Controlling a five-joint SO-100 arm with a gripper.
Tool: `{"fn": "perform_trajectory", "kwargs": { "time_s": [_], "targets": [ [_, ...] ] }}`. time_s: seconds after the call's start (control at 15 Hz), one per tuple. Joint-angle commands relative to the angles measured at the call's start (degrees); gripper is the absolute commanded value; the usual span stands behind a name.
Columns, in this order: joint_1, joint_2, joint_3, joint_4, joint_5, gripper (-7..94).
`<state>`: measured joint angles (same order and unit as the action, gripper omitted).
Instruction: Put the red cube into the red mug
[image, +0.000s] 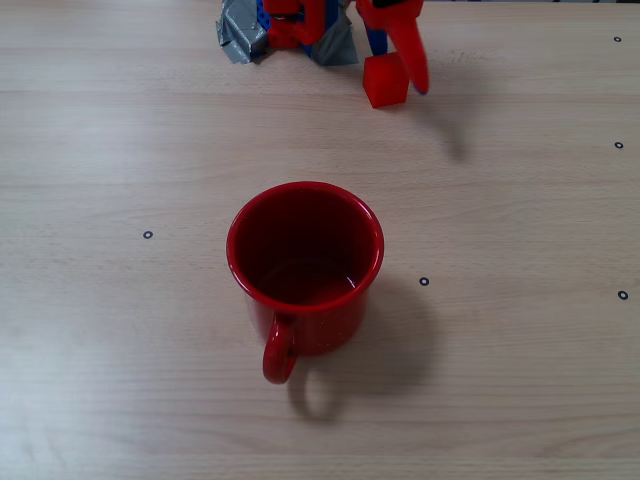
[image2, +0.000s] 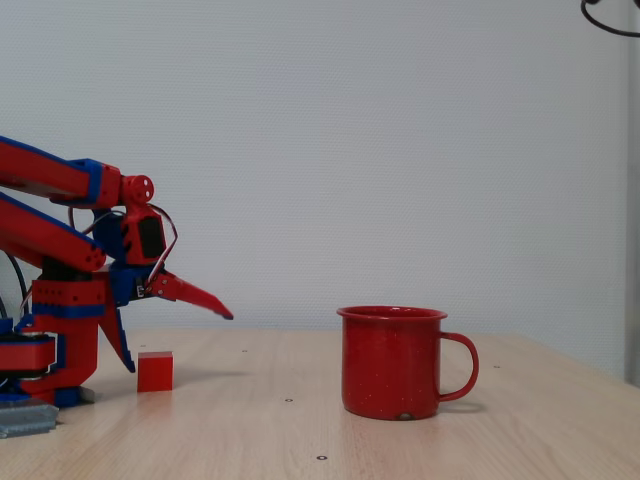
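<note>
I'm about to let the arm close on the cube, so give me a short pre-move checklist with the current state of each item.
1. Gripper open: ok, one finger raised, the other pointing down.
2. Red cube resting flat on the table: ok.
3. Cube between the fingers: cannot tell; in a fixed view the lower finger sits right beside the cube.
4. Red mug upright, with nothing in it: ok.
5. Path from cube to mug free of other things: ok.
</note>
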<state>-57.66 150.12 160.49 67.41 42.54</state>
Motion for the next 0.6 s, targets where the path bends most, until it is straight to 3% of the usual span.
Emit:
{"fn": "perform_trajectory", "kwargs": {
  "time_s": [0.0, 0.07, 0.27, 0.53],
  "targets": [
    [0.18, -0.18, -0.79, -1.41, -1.76, 41],
    [0.53, -0.53, -0.97, -1.76, -2.20, 34],
    [1.05, -0.79, -0.53, -2.20, -2.02, 30],
    [0.97, -1.49, -0.44, -2.11, 0.09, 10]
  ]
}}
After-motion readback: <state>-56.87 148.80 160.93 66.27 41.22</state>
